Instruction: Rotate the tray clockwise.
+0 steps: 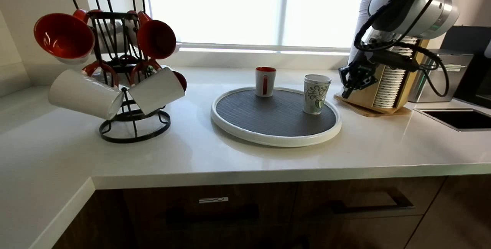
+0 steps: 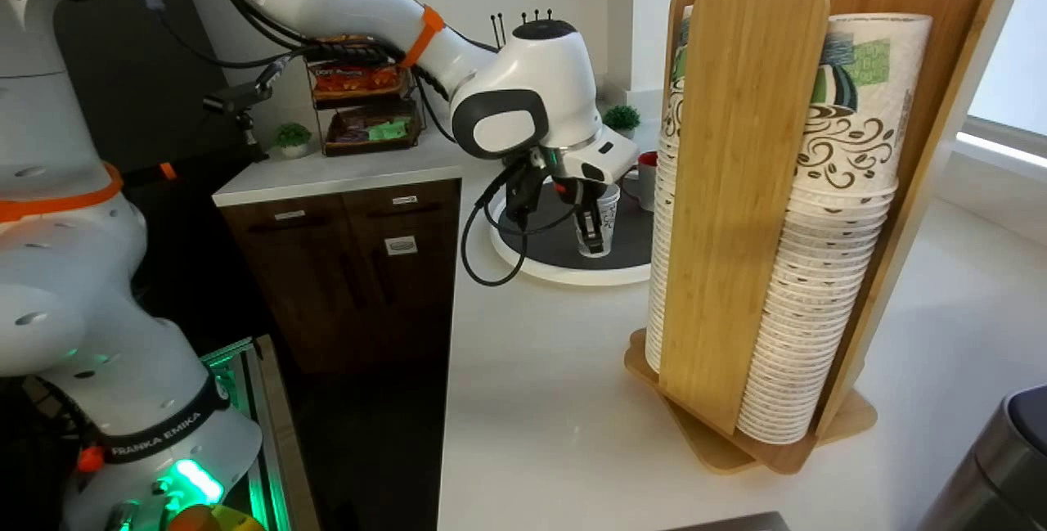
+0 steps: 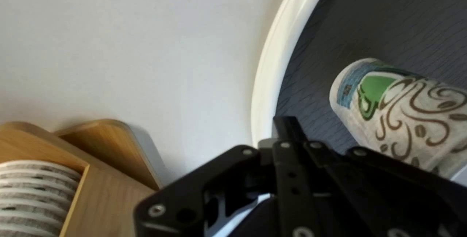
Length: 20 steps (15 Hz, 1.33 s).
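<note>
The tray [image 1: 249, 120] is a large round dark grey turntable with a white rim. It lies flat on the white counter in both exterior views [image 2: 556, 271] and fills the right of the wrist view [image 3: 270, 83]. A white mug with red inside [image 1: 265, 82] and a patterned paper cup [image 1: 316, 95] stand upright on it. My gripper [image 1: 347, 91] is beside the tray's cup side, raised above the counter. Its fingers are together and empty, overlapping the rim in the wrist view [image 3: 288, 129]. In an exterior view the gripper [image 2: 590, 228] overlaps the cup. There is no contact with the rim.
A wooden cup holder [image 2: 740, 212] with stacked paper cups stands close to the gripper; its base also shows in the wrist view [image 3: 109, 145]. A black wire rack [image 1: 130, 116] with hanging mugs stands on the tray's far side from the arm. The counter edge [image 1: 268, 178] runs in front.
</note>
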{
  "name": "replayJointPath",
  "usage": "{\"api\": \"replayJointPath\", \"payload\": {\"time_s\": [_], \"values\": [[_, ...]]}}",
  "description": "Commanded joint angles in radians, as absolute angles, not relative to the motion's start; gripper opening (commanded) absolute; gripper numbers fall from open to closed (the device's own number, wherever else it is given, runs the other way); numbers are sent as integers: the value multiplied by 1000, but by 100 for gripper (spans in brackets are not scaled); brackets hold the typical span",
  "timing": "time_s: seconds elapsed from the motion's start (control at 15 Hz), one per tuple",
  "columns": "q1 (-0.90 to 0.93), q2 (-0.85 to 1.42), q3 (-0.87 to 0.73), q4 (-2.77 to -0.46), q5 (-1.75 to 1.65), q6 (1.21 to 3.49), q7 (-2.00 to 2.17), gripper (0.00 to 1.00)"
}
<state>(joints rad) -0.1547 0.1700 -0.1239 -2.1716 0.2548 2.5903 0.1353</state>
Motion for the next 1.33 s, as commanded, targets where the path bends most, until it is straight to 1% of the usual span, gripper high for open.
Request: {"api": "replayJointPath", "payload": {"time_s": [0.0, 0.4, 0.6, 1.27], "values": [[-127, 218, -127, -2152, 196, 2699, 183, 0], [-103, 309, -134, -2124, 168, 2897, 240, 0], [-137, 339, -85, -2104, 253, 2919, 212, 0], [-185, 369, -74, -2072, 318, 2892, 209, 0]]}}
